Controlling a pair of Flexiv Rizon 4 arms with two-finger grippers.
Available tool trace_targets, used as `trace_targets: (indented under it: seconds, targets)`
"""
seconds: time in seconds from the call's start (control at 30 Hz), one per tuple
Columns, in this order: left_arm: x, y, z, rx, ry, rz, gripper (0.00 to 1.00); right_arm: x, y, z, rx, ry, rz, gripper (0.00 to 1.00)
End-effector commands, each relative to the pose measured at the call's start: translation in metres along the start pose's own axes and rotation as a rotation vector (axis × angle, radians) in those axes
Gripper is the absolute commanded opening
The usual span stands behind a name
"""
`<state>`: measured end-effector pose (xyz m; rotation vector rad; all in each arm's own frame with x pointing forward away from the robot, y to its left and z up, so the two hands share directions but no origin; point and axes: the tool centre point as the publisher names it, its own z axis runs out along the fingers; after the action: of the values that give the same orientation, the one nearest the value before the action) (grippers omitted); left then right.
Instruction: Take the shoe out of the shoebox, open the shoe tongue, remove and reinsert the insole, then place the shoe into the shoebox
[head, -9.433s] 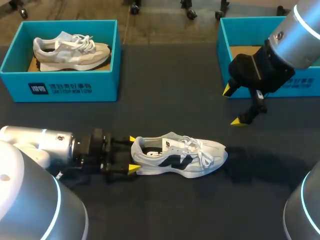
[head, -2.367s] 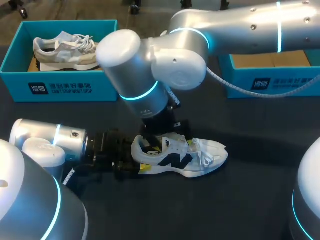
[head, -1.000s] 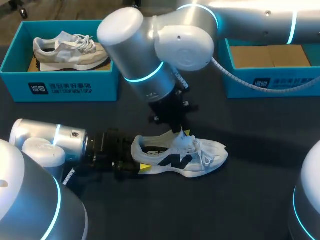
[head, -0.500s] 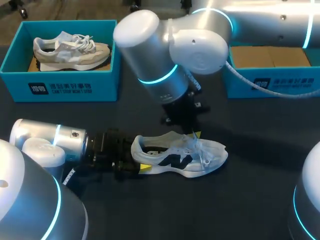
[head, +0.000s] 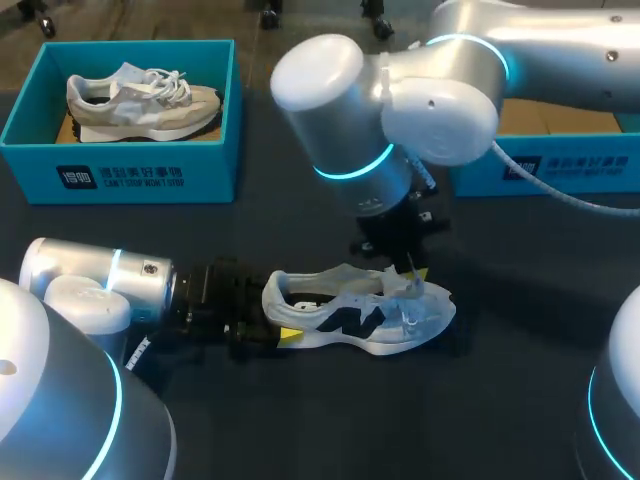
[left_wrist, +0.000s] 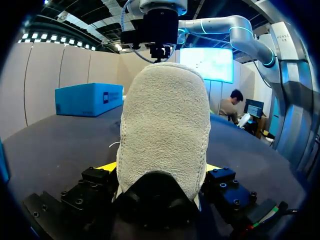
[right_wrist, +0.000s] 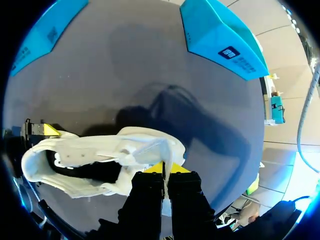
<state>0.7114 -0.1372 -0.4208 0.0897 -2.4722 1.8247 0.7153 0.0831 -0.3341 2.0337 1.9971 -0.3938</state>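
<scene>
Teal shoebox (head: 590, 168), white print, pale shoe (head: 360, 320)

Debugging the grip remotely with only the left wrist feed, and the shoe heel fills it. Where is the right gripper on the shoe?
Observer: In the head view, the right gripper sits over the laces, toward the toe end of the shoe.
Operator: Holding anything?
Observer: In the right wrist view it is closed on a thin white flap, apparently the tongue, which is stretched toward the toe end.
Operator: Is the box on the right free?
Observer: In the head view, the right box shows bare cardboard inside, though the arm hides part of it.
</scene>
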Motion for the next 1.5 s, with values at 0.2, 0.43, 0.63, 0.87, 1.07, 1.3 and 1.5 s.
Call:
trace_targets:
  seconds: [0.2,0.43,0.63,0.87,1.07,1.3,1.5]
  targets:
    - [-0.002,0.002,0.001,-0.004,0.001,-0.001,0.0,0.001,-0.003,0.034,-0.002,0.1,-0.038,0.07]
    - [-0.002,0.002,0.001,-0.004,0.001,-0.001,0.0,0.0,-0.006,0.047,0.004,0.111,-0.049,0.45]
    - [-0.002,0.002,0.001,-0.004,0.001,-0.001,0.0,-0.004,-0.004,0.043,0.004,0.106,-0.061,0.69]
    - [-0.002,0.002,0.001,-0.004,0.001,-0.001,0.0,-0.015,0.0,0.017,-0.042,0.089,-0.08,1.0]
    - [-0.002,0.002,0.001,-0.004,0.001,-0.001,0.0,-0.02,0.011,-0.01,-0.082,0.06,-0.114,1.0]
    - [-0.002,0.002,0.001,-0.004,0.001,-0.001,0.0,-0.03,0.024,-0.03,-0.151,0.053,-0.121,1.0]
    - [-0.002,0.002,0.001,-0.004,0.001,-0.001,0.0,-0.034,0.038,-0.051,-0.246,0.071,-0.183,1.0]
